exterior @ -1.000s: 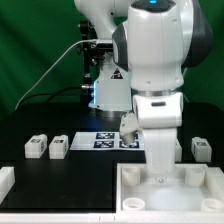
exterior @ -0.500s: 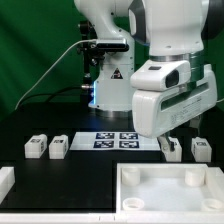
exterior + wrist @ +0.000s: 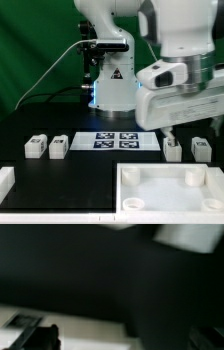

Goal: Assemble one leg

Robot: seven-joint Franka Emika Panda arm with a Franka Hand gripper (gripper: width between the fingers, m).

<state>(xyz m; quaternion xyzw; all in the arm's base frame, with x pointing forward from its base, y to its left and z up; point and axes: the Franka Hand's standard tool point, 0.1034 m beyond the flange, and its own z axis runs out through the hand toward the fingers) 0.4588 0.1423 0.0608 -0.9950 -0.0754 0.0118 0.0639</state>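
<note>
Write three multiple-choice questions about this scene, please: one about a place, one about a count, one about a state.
1. Where does the marker board lie?
A. leaning upright against the robot's base
B. flat on the table, between two pairs of legs
C. hanging from the tool

2. How many legs are on the table?
A. two
B. three
C. four

3. In what state are the sockets of the tray?
A. empty
B. one holds a leg
C. each holds a leg

Answers:
1 B: the board lies flat, with two legs on each side of it.
2 C: two stand at the exterior view's left, two at its right.
3 A: no leg stands in any visible socket, and all four legs are on the table outside the tray.
</note>
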